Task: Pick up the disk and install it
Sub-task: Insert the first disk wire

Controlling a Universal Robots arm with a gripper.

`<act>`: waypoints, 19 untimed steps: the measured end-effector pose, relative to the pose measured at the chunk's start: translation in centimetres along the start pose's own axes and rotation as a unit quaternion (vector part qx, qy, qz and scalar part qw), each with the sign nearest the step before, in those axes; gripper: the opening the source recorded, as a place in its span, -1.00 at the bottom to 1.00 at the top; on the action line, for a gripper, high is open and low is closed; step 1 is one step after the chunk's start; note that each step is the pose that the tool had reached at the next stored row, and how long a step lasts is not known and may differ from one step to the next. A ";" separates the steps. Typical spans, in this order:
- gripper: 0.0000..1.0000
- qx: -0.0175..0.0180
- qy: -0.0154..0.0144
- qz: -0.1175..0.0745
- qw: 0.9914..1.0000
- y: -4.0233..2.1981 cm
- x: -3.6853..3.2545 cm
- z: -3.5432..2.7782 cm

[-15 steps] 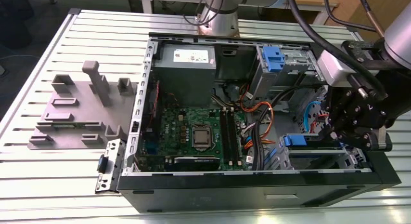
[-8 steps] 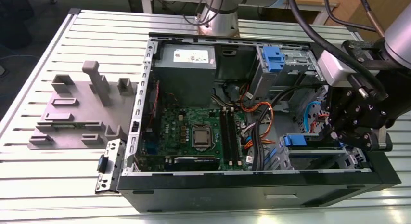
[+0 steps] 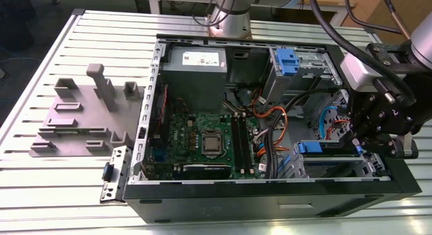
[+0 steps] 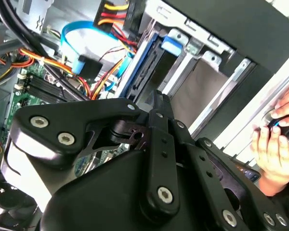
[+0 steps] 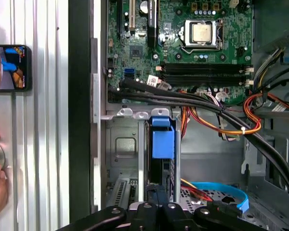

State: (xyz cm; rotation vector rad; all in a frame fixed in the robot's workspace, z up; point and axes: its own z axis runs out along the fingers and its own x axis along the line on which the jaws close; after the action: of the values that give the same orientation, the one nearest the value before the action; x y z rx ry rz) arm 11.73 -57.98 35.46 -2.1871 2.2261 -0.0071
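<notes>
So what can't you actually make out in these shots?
- Silver-grey disk in its bright blue bracket: stands edge-on in the drive cage in the first wrist view; its label face is hidden.
- Person's hand: cut off by the picture edge.

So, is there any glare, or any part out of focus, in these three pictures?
In the exterior view, the slatted metal table reflects light brightly, while the inside of the computer case lies in shade. In the second wrist view, the gripper is close to the camera and looks sharp. In the first wrist view, the motherboard is evenly lit and sharp, without strong glare.
</notes>
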 end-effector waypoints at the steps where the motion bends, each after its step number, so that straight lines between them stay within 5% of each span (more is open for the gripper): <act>1: -0.79 0.000 0.000 0.000 1.000 -0.18 0.00 0.01; 9: -0.79 0.000 0.000 0.000 1.000 -0.55 -0.01 -0.15; 19: -0.79 0.000 0.000 0.000 1.000 -0.58 -0.10 -1.94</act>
State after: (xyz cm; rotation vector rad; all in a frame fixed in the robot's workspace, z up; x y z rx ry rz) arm 12.27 -57.92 37.41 -2.1871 2.2261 -0.0072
